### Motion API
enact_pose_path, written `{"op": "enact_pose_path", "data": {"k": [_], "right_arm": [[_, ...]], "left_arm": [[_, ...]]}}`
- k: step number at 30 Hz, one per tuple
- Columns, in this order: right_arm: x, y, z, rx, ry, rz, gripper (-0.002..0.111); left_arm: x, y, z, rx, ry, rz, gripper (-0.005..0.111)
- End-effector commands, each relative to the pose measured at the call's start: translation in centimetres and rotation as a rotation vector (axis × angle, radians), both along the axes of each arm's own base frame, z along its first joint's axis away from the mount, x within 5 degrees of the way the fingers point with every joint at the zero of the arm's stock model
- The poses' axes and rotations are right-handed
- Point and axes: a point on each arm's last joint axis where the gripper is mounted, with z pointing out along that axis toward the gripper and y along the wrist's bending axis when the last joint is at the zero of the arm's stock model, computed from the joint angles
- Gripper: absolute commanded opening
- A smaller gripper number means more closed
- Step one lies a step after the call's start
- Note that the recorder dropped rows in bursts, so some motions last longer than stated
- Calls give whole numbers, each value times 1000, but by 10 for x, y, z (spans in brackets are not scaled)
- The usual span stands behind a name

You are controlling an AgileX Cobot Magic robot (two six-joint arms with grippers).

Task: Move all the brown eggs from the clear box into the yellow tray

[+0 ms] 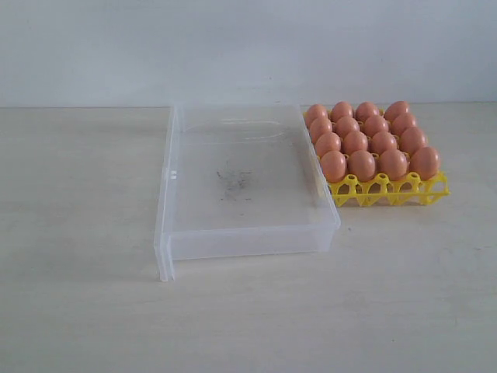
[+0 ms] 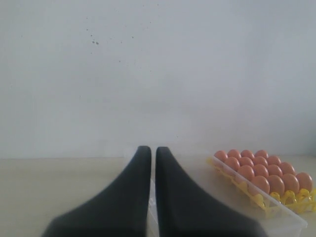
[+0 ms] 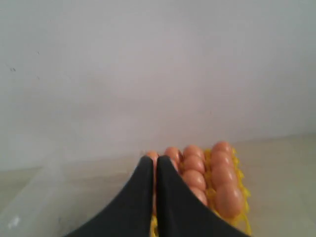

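Both claws are pressed together with nothing between them: the left claw (image 2: 153,148) shows its two dark fingers side by side with only a thin slit, and the right claw (image 3: 155,158) looks the same, pointed about level toward the eggs from the front side of the desk. Neither arm appears in the exterior view, so they seem to be held back from the work, likely because nothing is left to pick up. The clear box (image 1: 248,241) lies at the centre of that frame, its floor bare apart from a faint dark scuff. The brown eggs (image 1: 371,140) all sit in the yellow tray (image 1: 388,190) at the upper right, close against the box's right wall. They stand in what looks like four rows of four, matte orange-brown, smooth and alike, each upright in its cup, with the tray's yellow lattice showing along the front edge above the pale desk (image 1: 78,295). By this layout the task looks finished.
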Motion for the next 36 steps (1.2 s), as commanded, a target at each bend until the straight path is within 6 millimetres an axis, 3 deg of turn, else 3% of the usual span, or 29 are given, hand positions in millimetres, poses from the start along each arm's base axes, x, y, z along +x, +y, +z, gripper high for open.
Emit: {"op": "enact_pose_path", "data": {"k": [1, 5, 9, 14, 25, 30, 36], "right_arm": [[-28, -5, -15, 52, 208, -138, 0], [-48, -8, -20, 77, 249, -205, 0], [-61, -13, -25, 235, 249, -279, 0], [-60, -5, -43, 383, 198, -184, 0], [-61, 16, -7, 526, -134, 138, 0], [-67, 24, 1, 415, -229, 243, 0], [-76, 23, 4, -71, -349, 136, 0]], "left_arm": [[0, 0, -2, 3, 6, -4, 4], [0, 0, -2, 3, 6, -4, 4], [0, 0, -2, 3, 6, -4, 4], [0, 0, -2, 3, 6, -4, 4], [0, 0, -2, 3, 6, -4, 4], [0, 0, -2, 3, 6, -4, 4], [0, 0, -2, 3, 6, -4, 4]]}}
